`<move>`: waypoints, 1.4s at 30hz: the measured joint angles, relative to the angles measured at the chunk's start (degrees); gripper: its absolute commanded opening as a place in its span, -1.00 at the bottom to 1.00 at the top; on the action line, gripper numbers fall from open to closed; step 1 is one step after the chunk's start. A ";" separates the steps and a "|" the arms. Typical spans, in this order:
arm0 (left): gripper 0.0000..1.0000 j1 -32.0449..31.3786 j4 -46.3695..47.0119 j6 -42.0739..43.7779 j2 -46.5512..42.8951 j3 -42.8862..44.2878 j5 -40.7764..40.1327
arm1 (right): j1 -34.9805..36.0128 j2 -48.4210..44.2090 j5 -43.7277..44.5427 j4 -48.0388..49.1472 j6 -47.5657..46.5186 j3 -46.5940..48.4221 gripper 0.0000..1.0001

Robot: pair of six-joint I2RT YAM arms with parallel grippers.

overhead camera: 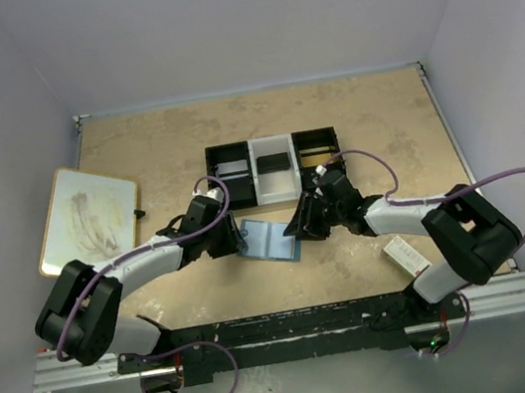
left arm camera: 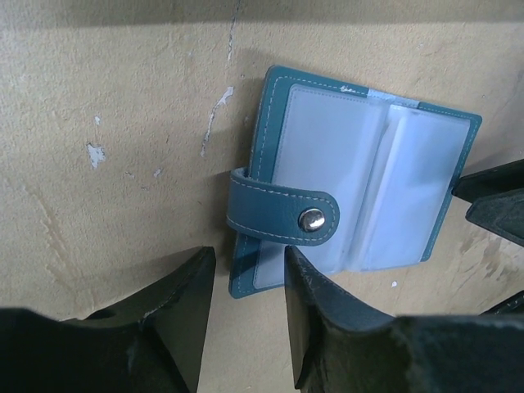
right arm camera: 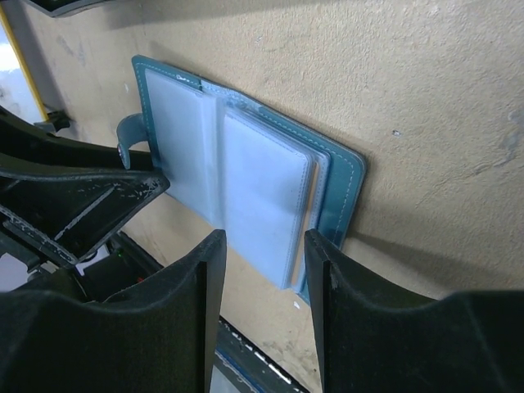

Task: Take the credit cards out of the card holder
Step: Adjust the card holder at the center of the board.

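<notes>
The blue card holder (overhead camera: pixel 272 239) lies open and flat on the table between my two grippers. In the left wrist view it (left arm camera: pixel 360 188) shows pale plastic sleeves, with its snap tab (left arm camera: pixel 282 214) folded over them. No gold or grey-white card can be made out in the sleeves. My left gripper (overhead camera: pixel 235 241) is open and empty, its jaws (left arm camera: pixel 248 262) astride the holder's near corner. My right gripper (overhead camera: pixel 298 229) is open and empty at the opposite edge, its jaws (right arm camera: pixel 264 241) around the corner of the sleeves (right arm camera: pixel 237 172).
A black-and-white compartment tray (overhead camera: pixel 274 167) stands just behind the holder. A white board (overhead camera: pixel 87 218) lies at the far left. A small white box with red print (overhead camera: pixel 405 254) lies at the right near the right arm's base.
</notes>
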 measured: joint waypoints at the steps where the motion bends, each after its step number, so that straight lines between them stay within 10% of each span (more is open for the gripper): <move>1: -0.32 0.00 0.02 -0.02 0.07 0.00 0.00 | 0.00 0.09 -0.09 0.00 0.07 0.00 -0.08; 42: -1.00 0.00 -0.24 0.07 1.22 0.11 1.75 | -0.02 1.95 -1.29 4.76 3.82 -1.11 -0.04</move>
